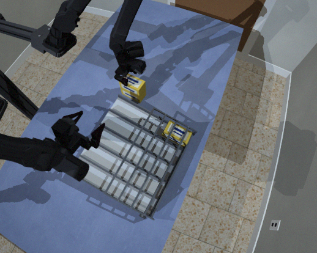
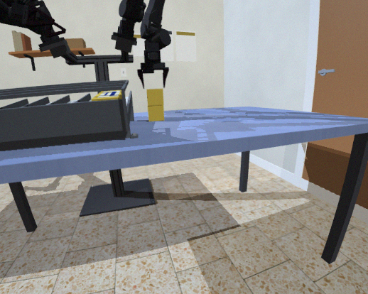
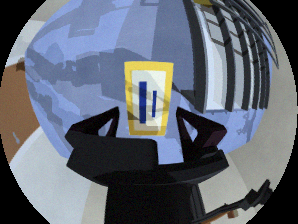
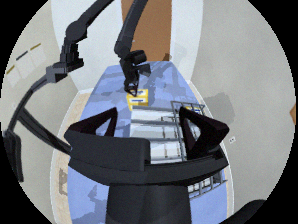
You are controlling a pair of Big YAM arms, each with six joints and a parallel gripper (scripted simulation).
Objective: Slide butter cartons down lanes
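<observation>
The grey shelf (image 1: 121,126) (image 2: 59,124) has five sloped lanes under a lattice of bars. One yellow butter carton (image 1: 177,131) (image 2: 109,94) lies in the end lane nearest the stack, at its bottom end by the stop. Two more cartons stand stacked on the table beside the shelf: the upper carton (image 2: 155,96) (image 3: 148,107) and the lower carton (image 2: 155,113). My left gripper (image 1: 131,77) (image 2: 154,86) is open just above the upper carton, fingers pointing down, holding nothing. My right gripper (image 1: 92,118) (image 4: 148,110) is open and empty above the lanes' upper ends.
The bars cover the lower part of the lanes; their upper parts are uncovered. The four other lanes show no carton. The stack stands close to the shelf's side wall. Another black arm (image 1: 63,24) hangs at the upper left in the top view.
</observation>
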